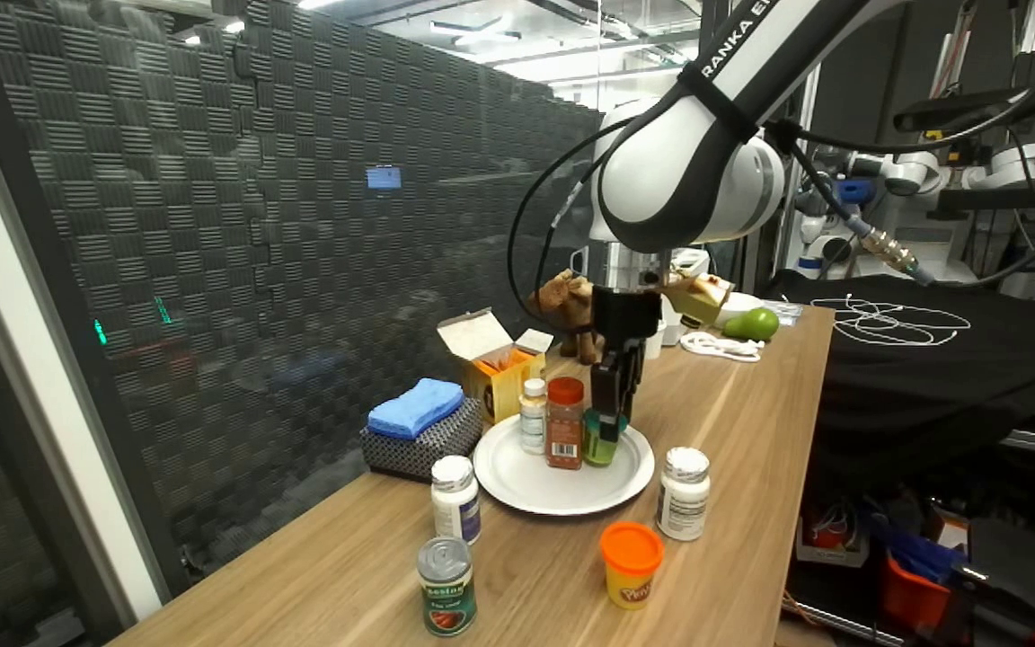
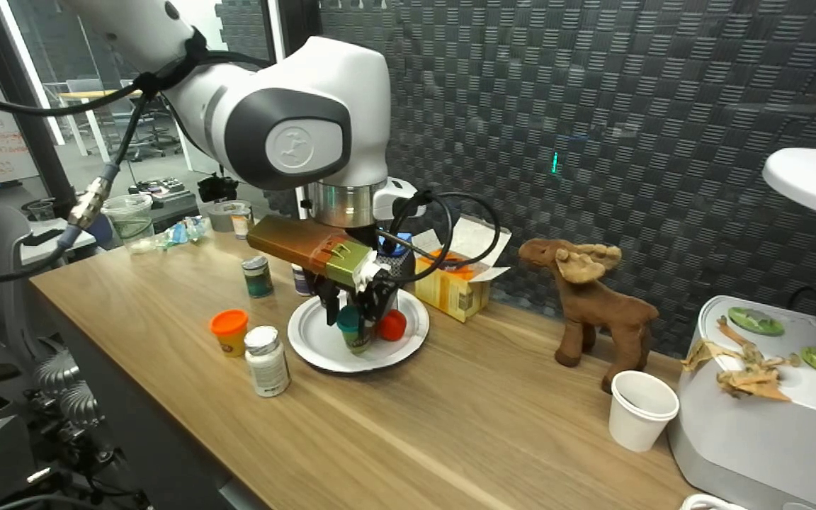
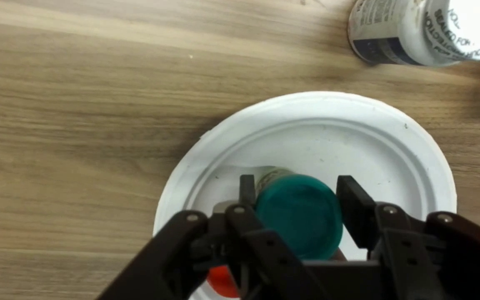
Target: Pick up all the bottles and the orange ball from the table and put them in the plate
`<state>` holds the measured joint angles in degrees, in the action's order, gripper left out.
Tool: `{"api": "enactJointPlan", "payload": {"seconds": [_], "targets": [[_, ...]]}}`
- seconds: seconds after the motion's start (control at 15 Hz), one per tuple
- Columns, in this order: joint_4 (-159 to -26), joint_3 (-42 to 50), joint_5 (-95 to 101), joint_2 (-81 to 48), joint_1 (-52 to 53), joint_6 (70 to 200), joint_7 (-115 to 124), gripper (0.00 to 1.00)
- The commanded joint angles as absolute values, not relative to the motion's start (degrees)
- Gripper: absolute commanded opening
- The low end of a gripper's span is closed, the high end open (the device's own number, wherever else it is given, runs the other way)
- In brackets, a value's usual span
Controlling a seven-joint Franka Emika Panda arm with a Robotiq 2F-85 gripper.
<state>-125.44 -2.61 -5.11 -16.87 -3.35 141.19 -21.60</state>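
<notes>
The white plate (image 1: 526, 490) stands on the wooden table (image 3: 77, 125). On it are a red-capped jar (image 1: 564, 427) and a white-capped bottle (image 1: 533, 422). My gripper (image 3: 297, 187) is closed around the green cap of a small bottle (image 3: 300, 216); that bottle is over the plate, its base at or near the surface, leaning slightly in an exterior view (image 2: 355, 340). Off the plate stand a white bottle (image 1: 684, 499), another white bottle with a purple label (image 1: 455, 503), and an orange-lidded yellow tub (image 1: 632, 566). A separate red-orange ball shows on the plate.
A green-labelled can (image 1: 446, 589) stands near the purple-labelled bottle. A blue cloth (image 1: 416, 409) on a dark mesh box and an open yellow carton (image 1: 504, 377) stand beside the plate. A plush moose (image 2: 592, 312) and white cups (image 2: 638, 411) stand further along.
</notes>
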Motion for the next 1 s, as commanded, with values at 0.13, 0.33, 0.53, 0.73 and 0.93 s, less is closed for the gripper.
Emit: {"api": "enactJointPlan", "payload": {"seconds": [0.13, 0.33, 0.53, 0.73, 0.93], "targets": [[-124.6, -2.5, -1.8, -18.1, -3.9, 146.1, -24.4, 0.27], [-124.6, -2.2, 1.0, -18.8, -4.0, 147.7, -24.6, 0.27], [-124.4, -2.2, 2.4, -19.3, -4.4, 148.6, -24.8, 0.27], [-124.1, -2.5, 2.8, -19.6, -4.8, 148.7, -25.4, 0.27], [-124.1, -2.8, 2.4, -18.8, -5.1, 147.6, -26.2, 0.84]]}}
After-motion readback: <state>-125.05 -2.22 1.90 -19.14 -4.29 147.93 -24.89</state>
